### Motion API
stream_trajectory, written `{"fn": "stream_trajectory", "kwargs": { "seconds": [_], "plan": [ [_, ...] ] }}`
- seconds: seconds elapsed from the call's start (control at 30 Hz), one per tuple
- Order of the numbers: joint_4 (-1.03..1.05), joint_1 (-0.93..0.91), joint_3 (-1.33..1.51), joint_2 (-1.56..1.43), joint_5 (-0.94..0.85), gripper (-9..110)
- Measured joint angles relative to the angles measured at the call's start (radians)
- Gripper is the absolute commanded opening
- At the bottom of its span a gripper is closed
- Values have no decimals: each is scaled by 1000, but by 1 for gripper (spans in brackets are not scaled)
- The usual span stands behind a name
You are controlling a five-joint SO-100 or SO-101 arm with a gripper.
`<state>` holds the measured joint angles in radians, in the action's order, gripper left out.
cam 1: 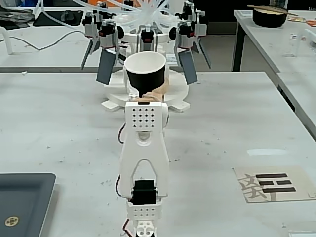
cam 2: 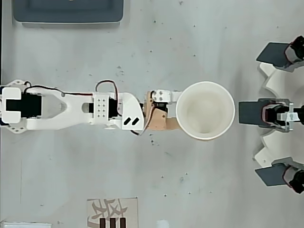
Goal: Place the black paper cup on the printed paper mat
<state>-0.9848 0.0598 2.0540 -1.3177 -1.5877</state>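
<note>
the tool grips the black paper cup low on its wall; light, crushable, so squeeze gently.

The pale grey, lightly speckled table carries everything here. On it, in the fixed view, a flat beige printed paper mat with a grey character and black bars lies near the right front edge; in the overhead view the same mat sits at the bottom edge. A dark grey flat tray with a small round emblem rests at the front left corner, seen along the top edge from overhead. At the far side stands a white round-based rig with dark grey paddles. The white arm's base is mounted at the table's near edge.
</note>
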Motion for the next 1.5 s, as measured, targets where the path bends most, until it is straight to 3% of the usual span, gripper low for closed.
{"fn": "stream_trajectory", "kwargs": {
  "seconds": [0.5, 1.5],
  "plan": [
    [0, 0, 133, -64, 0, 11],
    [-21, -5, 710, -617, 0, 11]
  ]
}}
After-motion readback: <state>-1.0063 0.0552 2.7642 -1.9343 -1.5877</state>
